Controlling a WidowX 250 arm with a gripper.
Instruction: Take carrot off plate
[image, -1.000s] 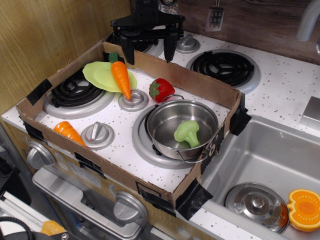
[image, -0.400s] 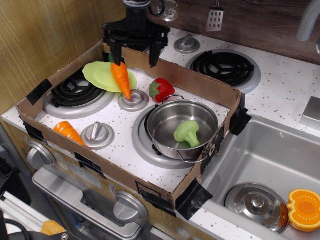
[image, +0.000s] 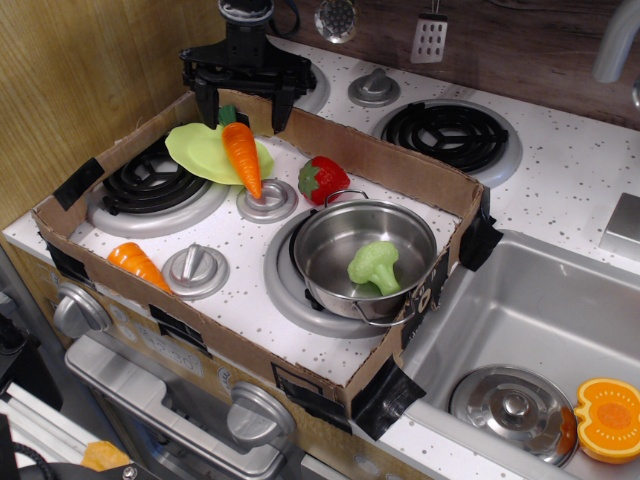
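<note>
The long smooth orange carrot (image: 241, 155) with a dark green stem cap lies across the right side of the lime-green plate (image: 198, 151), its tip hanging past the rim toward a burner knob. The plate rests on the back-left burner inside a cardboard tray. My black gripper (image: 244, 110) hangs open just above the carrot's stem end, one finger (image: 211, 104) to its left and one finger (image: 278, 107) to its right. It holds nothing.
A cardboard tray wall (image: 380, 160) runs behind the plate. A strawberry (image: 324, 178), a steel pot (image: 365, 258) with broccoli (image: 373, 265), and a stubby ridged carrot (image: 138, 265) lie in the tray. A sink (image: 520, 320) with a lid and a pumpkin half (image: 609, 418) is at right.
My gripper has moved left and slightly down, to just above the carrot's stem end. It stays open. The carrot and plate have not moved.
</note>
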